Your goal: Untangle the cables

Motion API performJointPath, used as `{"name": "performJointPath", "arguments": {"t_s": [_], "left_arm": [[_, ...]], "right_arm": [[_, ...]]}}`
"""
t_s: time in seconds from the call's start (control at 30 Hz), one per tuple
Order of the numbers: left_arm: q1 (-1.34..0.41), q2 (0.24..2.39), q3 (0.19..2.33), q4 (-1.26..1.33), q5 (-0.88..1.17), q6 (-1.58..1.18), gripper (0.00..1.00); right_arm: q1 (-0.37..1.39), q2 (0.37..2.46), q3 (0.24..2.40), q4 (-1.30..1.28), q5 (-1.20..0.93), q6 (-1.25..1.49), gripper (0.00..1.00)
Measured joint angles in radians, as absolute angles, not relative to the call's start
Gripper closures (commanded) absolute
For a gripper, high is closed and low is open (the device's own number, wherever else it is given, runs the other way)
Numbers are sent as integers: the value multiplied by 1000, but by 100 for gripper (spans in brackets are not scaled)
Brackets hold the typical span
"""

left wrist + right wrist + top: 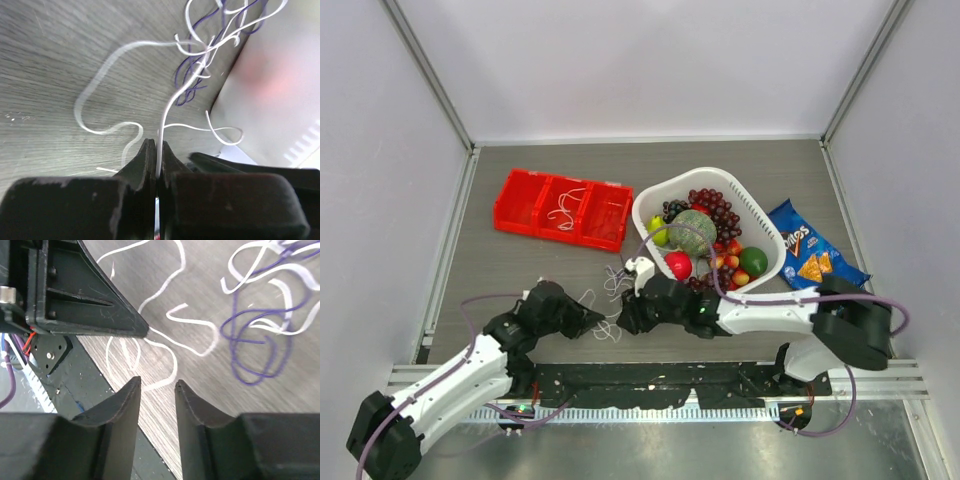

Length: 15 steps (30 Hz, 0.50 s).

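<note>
Two robot grippers meet over a small tangle of thin cables near the middle of the table's front edge.

A red bin with three compartments sits toward the back left, with a loose white cord in its middle compartment. Beside it, a white basket holds grapes, a melon and a red apple. A chip bag lies by the right edge. The table is grey wood-grain, enclosed by plain white walls. The left gripper is pinched tight on a white cable that runs up into a purple cable. The right gripper hovers with a narrow gap between its fingers and nothing in it. The right arm hides the basket's near rim, and the smaller fruit is hard to identify.
</note>
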State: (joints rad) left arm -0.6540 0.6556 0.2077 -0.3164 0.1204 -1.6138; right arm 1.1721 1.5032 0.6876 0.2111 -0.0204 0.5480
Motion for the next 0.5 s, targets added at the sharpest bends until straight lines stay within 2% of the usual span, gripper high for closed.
{"name": "performJointPath", "arguments": {"t_s": [0.1, 0.23, 0.33, 0.5], "left_arm": [[-653, 640, 288, -424, 34, -1534, 100], [-622, 664, 492, -536, -68, -1367, 100], [-532, 752, 701, -569, -109, -1204, 100], [-334, 903, 904, -537, -110, -1037, 100]], "right_arm": [[1171, 1369, 685, 129, 51, 532, 51], [1169, 1134, 684, 57, 147, 513, 51], [1169, 976, 684, -1, 218, 498, 51], [1167, 832, 684, -75, 286, 486, 51]]}}
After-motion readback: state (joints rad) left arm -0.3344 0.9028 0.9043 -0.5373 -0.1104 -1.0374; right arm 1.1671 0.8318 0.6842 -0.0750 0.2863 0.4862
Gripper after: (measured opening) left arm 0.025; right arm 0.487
